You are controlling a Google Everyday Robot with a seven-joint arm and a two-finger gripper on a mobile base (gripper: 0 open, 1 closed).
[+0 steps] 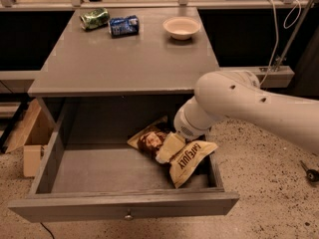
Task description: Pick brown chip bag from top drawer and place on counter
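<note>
Brown chip bag (188, 158): lies inside the top drawer (124, 206), on the drawer floor, right half. It is crumpled and set on a slant. The dark brown part with a printed picture points back and left. The tan end with dark lettering points front and right, and its far corner reaches the right drawer wall.

Gripper (167, 150): cream-coloured, down inside the drawer, right over the middle of the bag, at the seam between dark part and tan part. Cannot tell whether it is touching the foil, how far it is open, nor whether it has hold of the bag; its tip is lost against the tan wrapper.

Arm (249, 103): thick, white, comes in from the right edge of the view, bends down past the front right corner of the counter, and its round wrist sits just above the bag.

Top drawer: pulled well out from the grey cabinet, flat front panel nearest the camera, one small round knob (129, 215) at its centre.

Counter (129, 63): grey surface above the drawer, slightly glossy. Along its back edge stand three things in a row: a crushed green can (94, 18) at left, a crushed blue can (123, 25) just beside it, and a pale bowl (181, 27) further right, apart from the cans.

Left of the cabinet, on the speckled floor (269, 203), is a cardboard box (30, 138).
</note>
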